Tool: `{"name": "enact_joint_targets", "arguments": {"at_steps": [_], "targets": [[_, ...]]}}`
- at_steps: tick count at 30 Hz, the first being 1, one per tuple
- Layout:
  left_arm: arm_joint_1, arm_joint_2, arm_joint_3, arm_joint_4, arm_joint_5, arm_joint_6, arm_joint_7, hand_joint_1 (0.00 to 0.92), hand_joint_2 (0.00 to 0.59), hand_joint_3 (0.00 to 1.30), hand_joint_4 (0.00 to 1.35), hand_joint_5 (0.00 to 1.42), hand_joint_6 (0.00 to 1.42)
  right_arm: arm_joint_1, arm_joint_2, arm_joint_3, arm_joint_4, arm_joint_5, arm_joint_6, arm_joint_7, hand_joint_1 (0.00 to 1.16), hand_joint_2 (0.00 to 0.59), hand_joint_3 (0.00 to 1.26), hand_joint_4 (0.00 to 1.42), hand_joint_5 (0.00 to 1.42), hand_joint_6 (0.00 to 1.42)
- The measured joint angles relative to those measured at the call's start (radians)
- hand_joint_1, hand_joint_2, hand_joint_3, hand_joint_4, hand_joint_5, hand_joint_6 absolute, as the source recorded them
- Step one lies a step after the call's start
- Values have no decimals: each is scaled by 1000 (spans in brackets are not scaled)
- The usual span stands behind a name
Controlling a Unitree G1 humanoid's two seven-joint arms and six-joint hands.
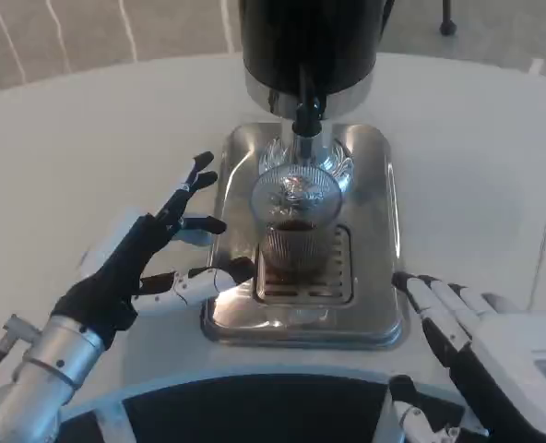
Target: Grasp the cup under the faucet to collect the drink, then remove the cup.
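A clear ribbed glass cup (294,221) with dark drink in its bottom stands on the grate of a silver drip tray (379,231), right under the black faucet spout (307,111) of a dark dispenser (310,41). My left hand (153,254) is spread just left of the cup, thumb reaching toward the cup's base, nothing held. My right hand (480,328) hovers above the table at the tray's front right corner, fingers pointing toward the tray, holding nothing.
The tray and dispenser stand on a round white table (89,138). A dark curved edge of my body (255,406) fills the bottom. Floor shows beyond the table's far rim.
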Motion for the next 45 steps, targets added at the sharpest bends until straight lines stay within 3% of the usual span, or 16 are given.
{"name": "enact_joint_targets", "arguments": {"at_steps": [8,22,45], "targets": [[-18,-16,0,2,-4,0,-10,402,74,0,31,347,392,29,-24,-8,4,-7,-9,-6,264,562,0,0,0,0],[-25,-32,0,2,-36,0,-42,402,74,0,31,363,393,15,-24,1,20,-26,-9,-10,272,570,0,0,0,0],[-156,-63,-72,172,85,-57,56,402,74,0,31,363,393,18,-8,1,16,-24,-6,-3,277,571,0,0,0,0]]}}
